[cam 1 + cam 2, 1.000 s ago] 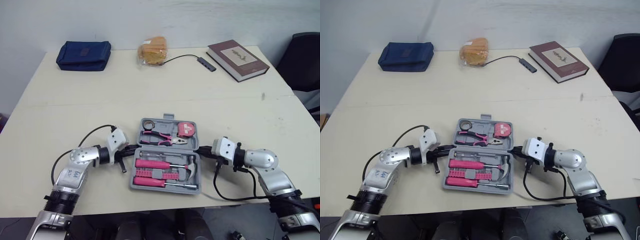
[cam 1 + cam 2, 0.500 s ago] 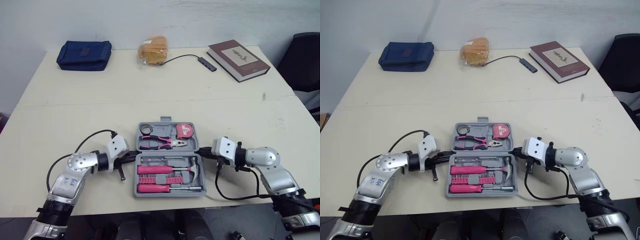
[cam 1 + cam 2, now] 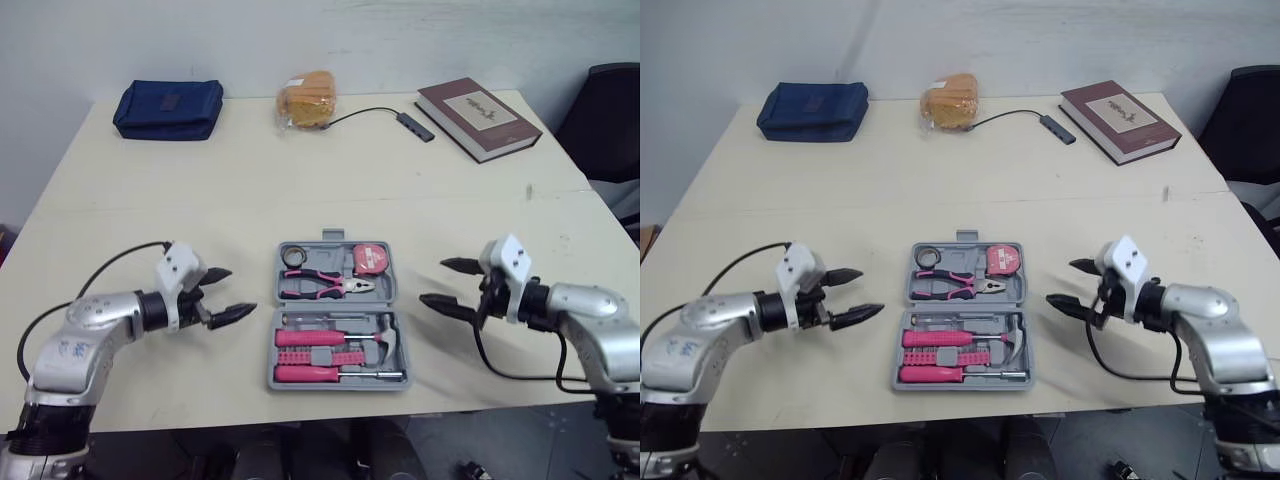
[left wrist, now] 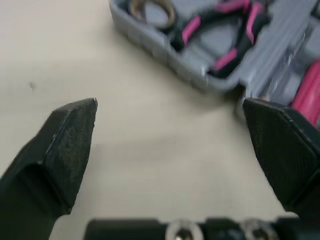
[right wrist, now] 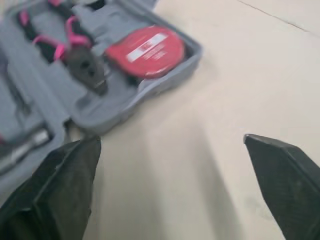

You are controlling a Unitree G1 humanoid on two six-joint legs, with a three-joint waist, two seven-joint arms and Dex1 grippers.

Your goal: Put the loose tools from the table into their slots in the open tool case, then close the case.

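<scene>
- The tool case [image 3: 338,384] lies open and flat on the table [image 3: 300,190], directly between the two grippers, and neither gripper touches it.
- In the half of the case farther from the grippers' wrists sit a ring-shaped roll [image 3: 293,257], pink-handled pliers [image 3: 322,287] and a red tape measure [image 3: 370,261].
- The nearer half holds a pink-handled screwdriver [image 3: 305,338] and a small hammer [image 3: 385,335], each lying in its moulded slot.
- The left gripper [image 3: 235,291] points at the case's left side, near it but apart. Its two black fingers are spread wide and hold nothing. In its wrist view the roll and the pliers lie just ahead, between the fingers [image 4: 60,140].
- The right gripper [image 3: 436,283] faces the case's right side, near it with bare table between. Its fingers are also spread wide and empty. Its wrist view has the tape measure and the nose of the pliers ahead of its fingertips [image 5: 70,175].
- Well beyond both grippers, along the far edge of the table, lie a dark blue pouch [image 3: 167,108], an orange packet [image 3: 308,100], a small cabled adapter [image 3: 412,126] and a brown book [image 3: 478,118].
- A black chair [image 3: 610,120] stands past the table's right corner.
</scene>
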